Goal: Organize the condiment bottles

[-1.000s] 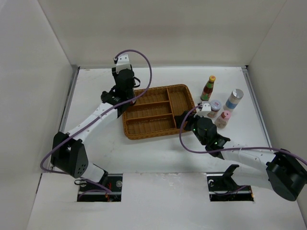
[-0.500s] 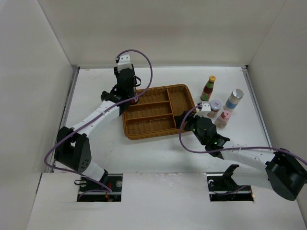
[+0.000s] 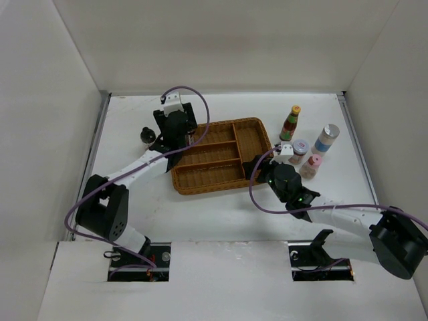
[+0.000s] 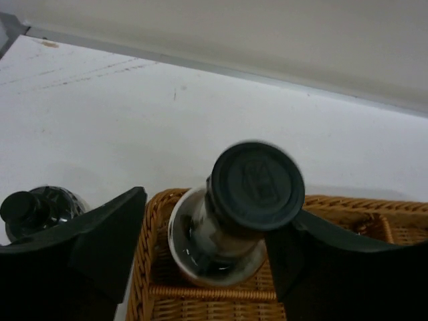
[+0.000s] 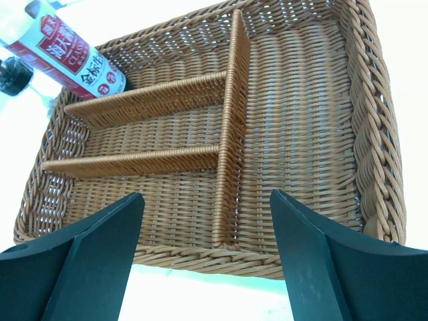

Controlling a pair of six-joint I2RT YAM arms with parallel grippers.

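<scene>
Where the left gripper [image 4: 212, 215] hangs over the far left corner of the wicker tray [image 3: 249, 181], its jaws stand partly open with the black-capped bottle [image 4: 257, 184] between them; the left finger [image 4: 110, 231] is clear of the bottle, the right finger is just beside the cap, and the bottle is not clamped. To the left of this gripper, a dark bottle [image 4: 32, 208] stands on the table [image 3: 127, 107] just outside the tray wall. The black-capped bottle, clear with a red label, sits with its base in the far long compartment at the left end and stands upright in the tray corner. The other two long compartments and the wide end compartment hold nothing. The right gripper [image 5: 206, 196] hovers over the near right edge of the tray, jaws wide apart, nothing held. On the table right of the tray stand the yellow-capped red sauce bottle [image 3: 290, 123], the pale-lidded jar [image 3: 299, 147], the pink-lidded jar [image 3: 311, 165] and the blue-banded white bottle [image 3: 326, 139], grouped near one another and beyond the right gripper
</scene>
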